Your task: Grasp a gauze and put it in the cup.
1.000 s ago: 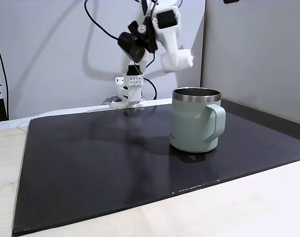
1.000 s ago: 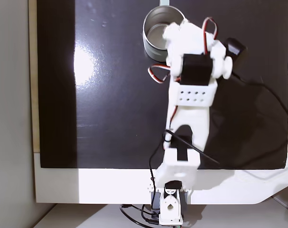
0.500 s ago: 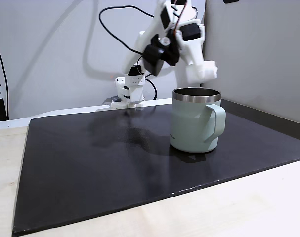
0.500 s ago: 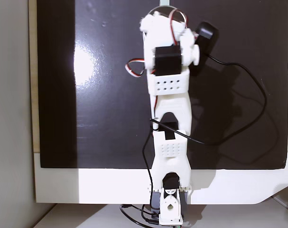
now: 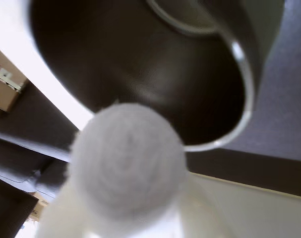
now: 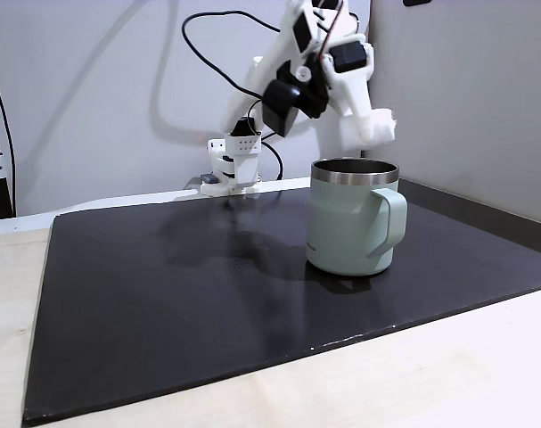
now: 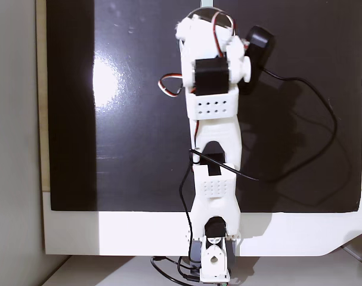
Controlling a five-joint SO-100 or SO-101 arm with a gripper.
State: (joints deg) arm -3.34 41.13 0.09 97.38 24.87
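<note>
Status: my gripper is pinched on the gauze. In the wrist view the roll sits end-on between my white fingers, its spiral face toward the camera. The cup is directly below me with its mouth open; in the side fixed view my tip hangs just above the steel rim, slightly toward the far edge. From the top-down fixed view my wrist covers most of the cup, only an arc of rim peeking past it.

Handling, my read: the gauze is light, soft and compressible. It won't slip, but fabric may snag on a finger at release. I'm holding it across the body of the roll, which looks like the right hold for it. It's far smaller than the mouth, so there's plenty of clearance. The cup looks heavy enough that a light brush wouldn't move it, but I'd avoid touching the rim anyway.

Next, I think: nudge toward the cup's centre, lower a little, spread the jaws and let it drop.

Surroundings: the cup stands on a black mat under me, matte with some glare, laid over a pale wooden table. A plain grey wall stands behind my base, and cables loop off the arm. Nothing else is on the mat near me.
</note>
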